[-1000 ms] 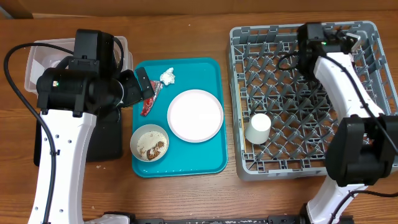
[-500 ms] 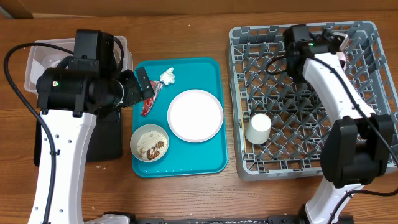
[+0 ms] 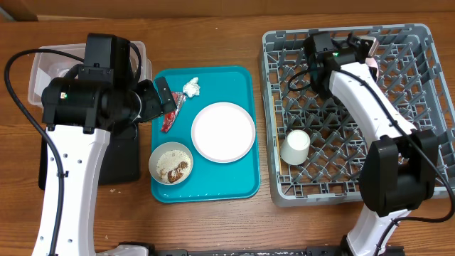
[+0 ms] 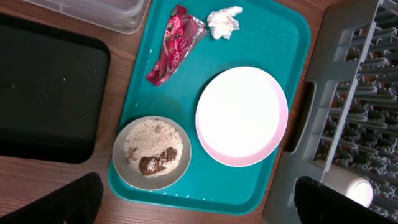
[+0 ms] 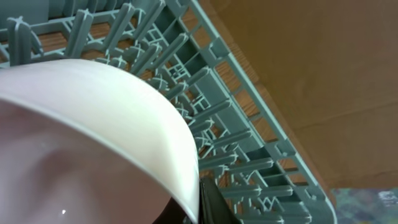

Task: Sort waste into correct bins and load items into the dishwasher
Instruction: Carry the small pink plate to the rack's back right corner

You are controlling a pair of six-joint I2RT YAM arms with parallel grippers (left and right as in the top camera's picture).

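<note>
Right gripper [image 3: 364, 48] shifted left over dish rack [image 3: 270, 114], clamped on pale pink bowl [image 5: 93, 143] rim.

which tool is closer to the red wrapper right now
Left. The left tool hovers right beside the red wrapper on the teal tray; the right tool is far off over the grey rack, holding the pink bowl.
</note>
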